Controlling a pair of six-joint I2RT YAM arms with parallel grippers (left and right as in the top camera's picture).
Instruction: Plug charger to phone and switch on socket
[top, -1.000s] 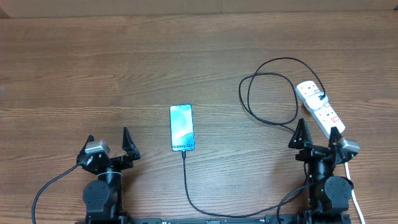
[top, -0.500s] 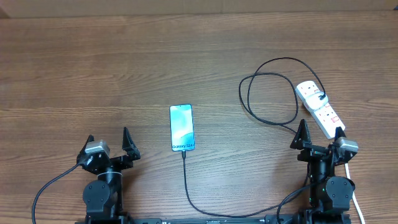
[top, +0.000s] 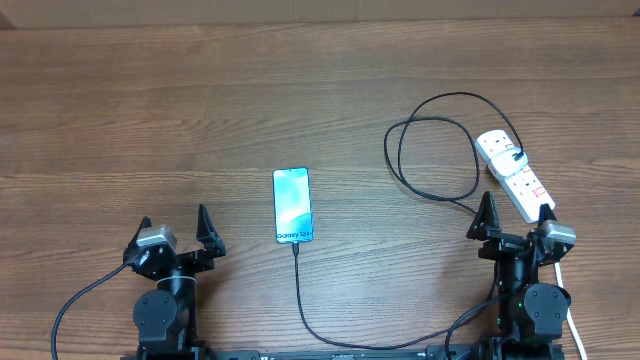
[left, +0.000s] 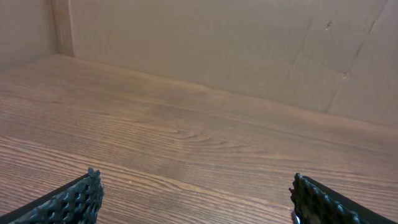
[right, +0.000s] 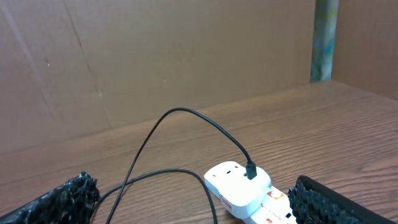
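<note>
Wood-grain counter (top: 120, 110) is seen below a plain brown wall (left: 217, 43). Near its middle the phone (top: 292, 205) is laid flat, screen lit, with the lettering at its near end. There it is met by the black charger (top: 298, 290) cable, which runs toward the near edge. At far right the cable's loops end in a plug seated in the white socket (top: 514, 174). The left claw (top: 176, 232) and the right claw (top: 512, 222) are both held wide and empty, the right one just beside the socket's near end.

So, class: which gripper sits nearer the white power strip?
The right gripper, right beside the power strip; the left gripper sits far off, past the phone.
</note>
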